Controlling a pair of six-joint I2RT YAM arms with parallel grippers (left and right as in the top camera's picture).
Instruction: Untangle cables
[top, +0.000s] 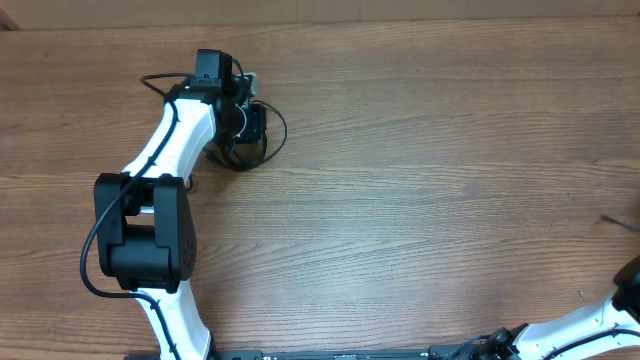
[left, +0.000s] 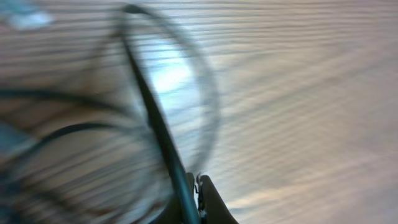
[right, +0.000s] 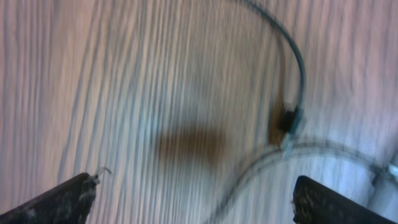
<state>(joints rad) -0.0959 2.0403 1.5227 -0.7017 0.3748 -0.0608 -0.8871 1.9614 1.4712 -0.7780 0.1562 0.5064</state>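
The table (top: 430, 150) was bare brown wood. Toward its far-left part lay the cable tangle (top: 262, 135), a small knot of black loops resting on the table top. The left arm (top: 175, 135) reached across the table's left side, and the left gripper (top: 248, 108) sat directly over the tangle, touching it. From the left wrist the picture was badly blurred: several loops curved over the table, and 1 dark strand (left: 152, 124) ran straight down to 2 closed fingertips. Whether that claw was clamped on the strand or merely beside it, I cannot tell.

The right arm (top: 590, 322) showed only at the table's near-right corner. The right gripper (right: 193, 186) hung above the table with its 2 fingers spread wide, holding nothing. Beyond it a dark cable (right: 298, 62) curved across the table to a dark connector (right: 289, 119).
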